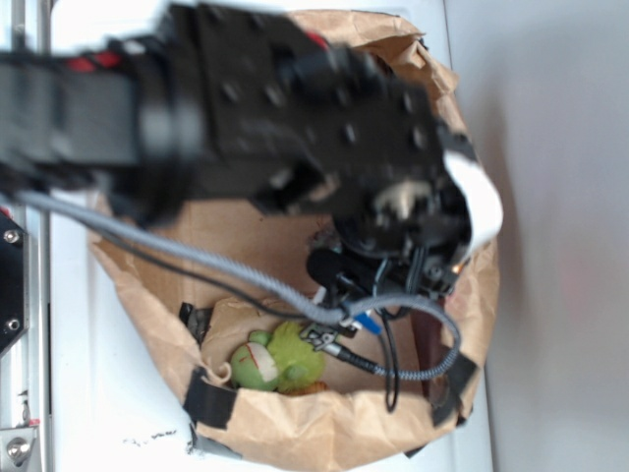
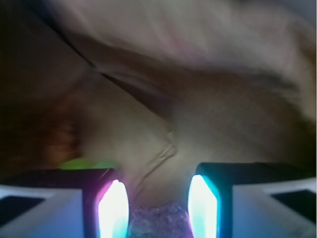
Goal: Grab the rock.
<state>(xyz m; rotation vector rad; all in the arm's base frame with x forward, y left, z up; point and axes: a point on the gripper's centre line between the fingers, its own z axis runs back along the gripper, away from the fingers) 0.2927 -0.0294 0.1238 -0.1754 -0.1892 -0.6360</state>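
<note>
My end effector point(image 2: 157, 208) is inside a brown paper bag point(image 1: 334, 433), pointing down toward its floor. In the wrist view my two fingers point(image 2: 113, 208) glow pink on one side and cyan on the other, and they stand apart with a gap between them. In this gap, at the very bottom edge of the picture, lies the rock point(image 2: 158, 224): a rough, speckled grey surface with a slight purple tint from the light. It fills the space from one finger to the other, but I cannot tell if the fingers already press on it or only stand beside it, so I cannot say whether I am grasping it.

Ahead of my fingers there is only crumpled brown paper, very blurred, with one dark fold that runs across it. Beside my pink finger a small strip of bright green shows over the finger housing.

In the exterior view my black arm covers most of the bag, and the rock is hidden under it. A green plush toy point(image 1: 278, 358) lies on the bag floor near my wrist cables. The bag stands on a white desk point(image 1: 108, 413).
</note>
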